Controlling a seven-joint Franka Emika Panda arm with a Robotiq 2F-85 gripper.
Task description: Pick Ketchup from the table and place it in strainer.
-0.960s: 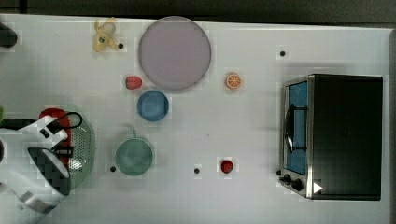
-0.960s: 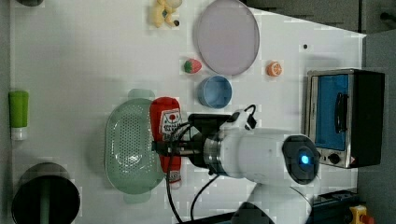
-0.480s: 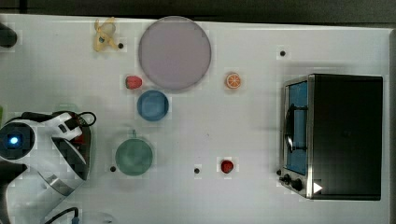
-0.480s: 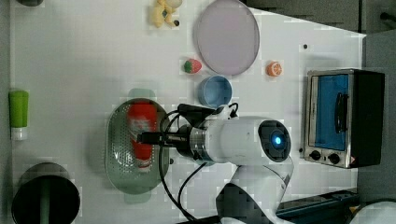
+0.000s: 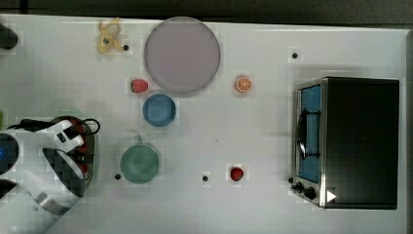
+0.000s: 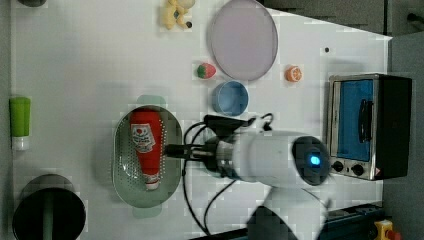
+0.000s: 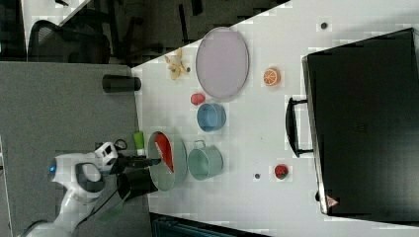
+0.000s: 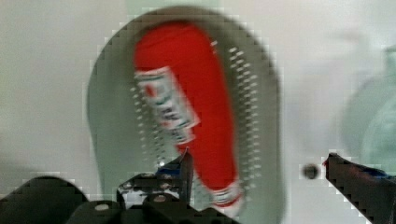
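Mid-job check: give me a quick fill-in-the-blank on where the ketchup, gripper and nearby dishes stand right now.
1. The Ketchup lies inside the ____.
2. The gripper is ____, holding nothing.
3. The bowl beside the strawberry is ____ in colour.
4. The toaster oven has its door ____.

Missing words: strainer; open; blue; closed

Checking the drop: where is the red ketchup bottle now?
In the left view's left half, the red ketchup bottle lies inside the pale-green oval strainer, left of the open gripper.

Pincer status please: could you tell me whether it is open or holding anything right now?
Pincer: open, holding nothing; the red plastic ketchup bottle lies in the pale green perforated strainer.
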